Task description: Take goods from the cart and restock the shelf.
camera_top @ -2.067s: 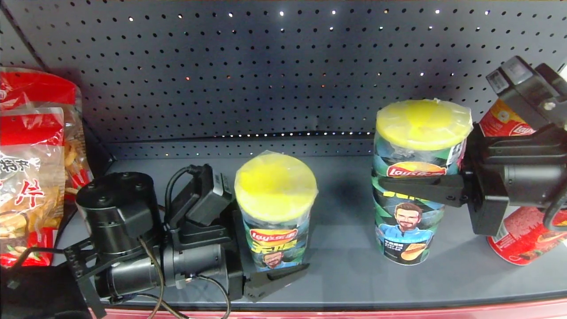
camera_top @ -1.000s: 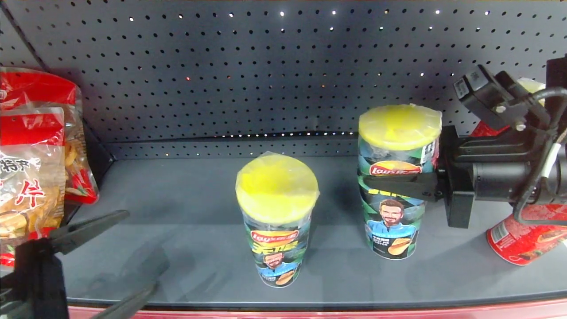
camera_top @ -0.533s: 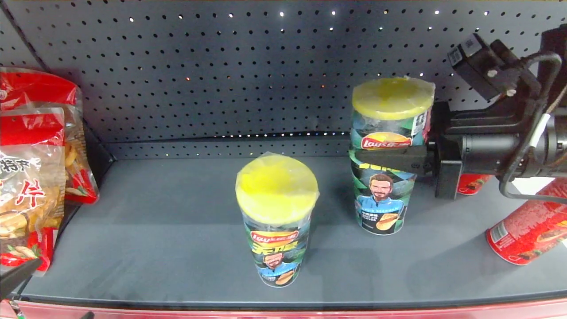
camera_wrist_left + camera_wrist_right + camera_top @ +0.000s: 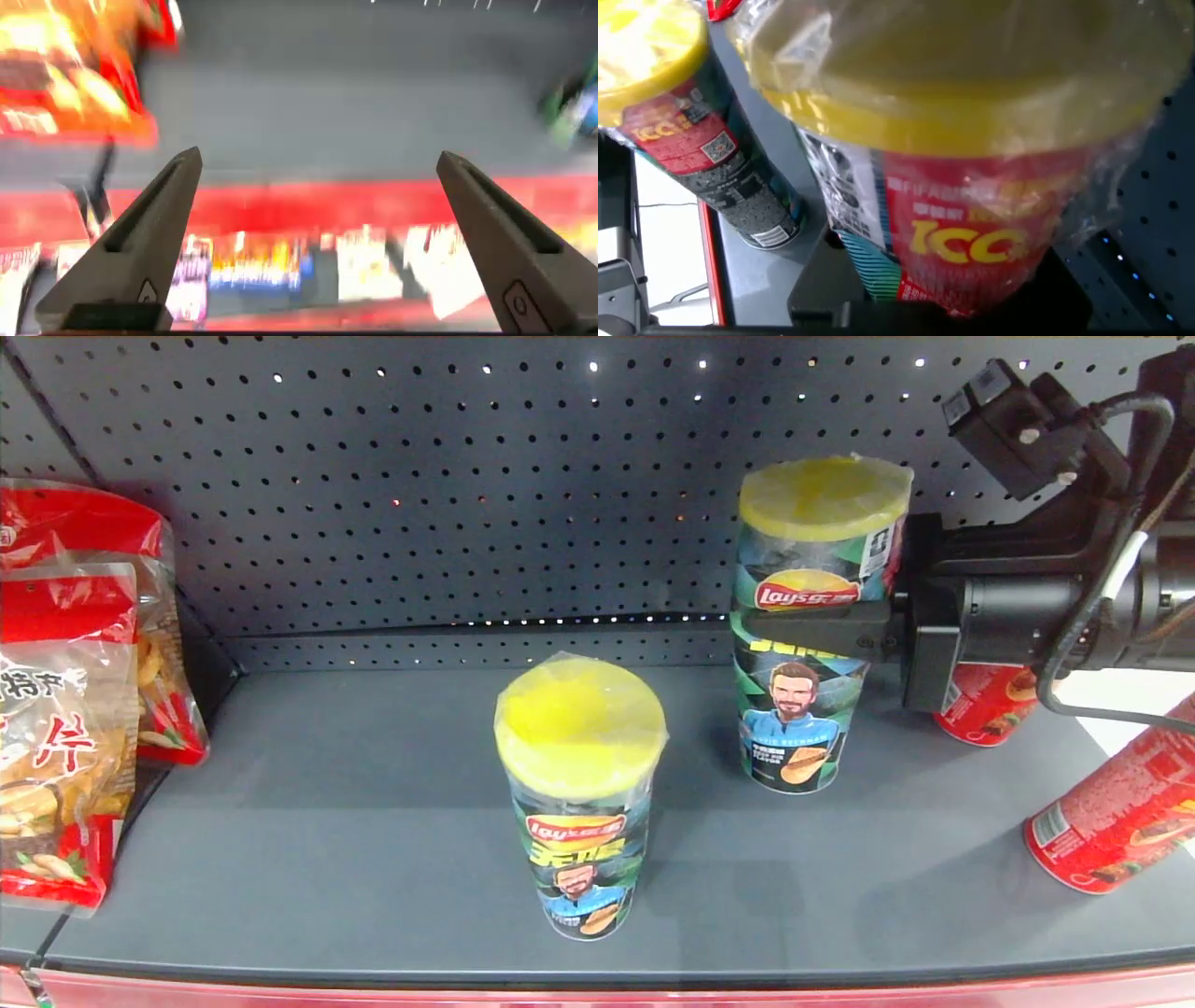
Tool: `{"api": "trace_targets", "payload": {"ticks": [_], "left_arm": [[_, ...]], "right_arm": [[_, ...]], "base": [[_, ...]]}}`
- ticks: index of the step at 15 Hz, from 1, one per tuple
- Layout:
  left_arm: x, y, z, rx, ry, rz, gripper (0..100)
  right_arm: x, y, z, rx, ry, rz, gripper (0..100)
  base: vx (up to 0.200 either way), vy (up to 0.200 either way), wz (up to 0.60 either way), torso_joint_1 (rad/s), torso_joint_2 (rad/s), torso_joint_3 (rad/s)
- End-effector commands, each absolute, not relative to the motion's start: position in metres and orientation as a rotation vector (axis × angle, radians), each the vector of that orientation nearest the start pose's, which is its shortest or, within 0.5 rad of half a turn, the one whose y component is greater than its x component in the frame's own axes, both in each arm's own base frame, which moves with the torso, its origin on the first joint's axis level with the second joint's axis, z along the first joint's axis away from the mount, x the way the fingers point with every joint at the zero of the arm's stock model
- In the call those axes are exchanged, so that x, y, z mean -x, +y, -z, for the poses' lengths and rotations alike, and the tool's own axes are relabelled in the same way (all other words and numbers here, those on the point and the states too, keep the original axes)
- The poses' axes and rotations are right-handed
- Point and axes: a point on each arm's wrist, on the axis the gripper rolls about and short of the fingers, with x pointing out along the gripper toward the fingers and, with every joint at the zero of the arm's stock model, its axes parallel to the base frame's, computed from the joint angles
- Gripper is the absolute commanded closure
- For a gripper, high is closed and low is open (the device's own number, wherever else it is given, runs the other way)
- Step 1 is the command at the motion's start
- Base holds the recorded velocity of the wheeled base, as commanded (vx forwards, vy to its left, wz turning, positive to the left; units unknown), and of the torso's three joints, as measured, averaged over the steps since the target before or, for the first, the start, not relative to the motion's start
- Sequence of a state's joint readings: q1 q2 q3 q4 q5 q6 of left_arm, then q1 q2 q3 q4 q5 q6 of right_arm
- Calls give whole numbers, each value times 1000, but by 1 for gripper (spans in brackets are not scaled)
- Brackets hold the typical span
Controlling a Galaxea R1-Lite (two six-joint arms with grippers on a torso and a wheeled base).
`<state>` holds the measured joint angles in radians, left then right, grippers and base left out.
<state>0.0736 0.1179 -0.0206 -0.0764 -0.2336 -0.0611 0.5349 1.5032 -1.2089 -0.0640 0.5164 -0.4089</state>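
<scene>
- Head view: the right gripper (image 4: 775, 616) comes in from the right and is clamped across the upper half of the held can (image 4: 803, 709), a green tube with a yellow lid under clear wrap. One dark finger (image 4: 822, 633) crosses its front just under the logo, and the other is hidden behind it.
- The held can stands upright toward the back of the grey shelf (image 4: 373, 859), close to the pegboard (image 4: 467, 476) (whether its base touches the deck cannot be told).
- The front can (image 4: 581, 793), with the same print and lid, stands upright near the shelf's front edge. It is left of the held can and well apart from it.
- A red can (image 4: 985, 705) sits behind the right gripper's body. A second red can (image 4: 1111, 812) leans tilted at the right end of the shelf.
- Snack bags (image 4: 65, 691) in red and clear film stand at the far left end.
- Right wrist view: the held can (image 4: 971, 215) shows close up, with a red panel under its yellow rim. The front can (image 4: 691, 121) is farther off beside it.
- Left wrist view: the left gripper (image 4: 318, 157) holds nothing. Its two fingers (image 4: 140, 252) are spread wide, facing the shelf's red strip (image 4: 299, 201). The picture is blurred, with the snack bags (image 4: 65, 75) off to one side.
</scene>
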Motion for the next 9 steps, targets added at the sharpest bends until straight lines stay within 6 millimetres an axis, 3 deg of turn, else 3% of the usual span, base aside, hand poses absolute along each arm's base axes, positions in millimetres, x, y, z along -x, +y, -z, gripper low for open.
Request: {"api": "trace_targets", "payload": {"ticks": [1,7,9], "left_arm": [[18,-4,-85,-8,49,293,0],[20,-1,-76,21,37,-3,0],[22,0,-76,16,15,-3,0]], "right_arm": [[-220,143,-301,371,12,-1078,100],[-217,140,-301,371,10,-1073,100],[-219,142,-300,371,15,-1079,100]], "base": [[0,0,0,0,0,0],[0,0,0,0,0,0],[0,0,0,0,0,0]]}}
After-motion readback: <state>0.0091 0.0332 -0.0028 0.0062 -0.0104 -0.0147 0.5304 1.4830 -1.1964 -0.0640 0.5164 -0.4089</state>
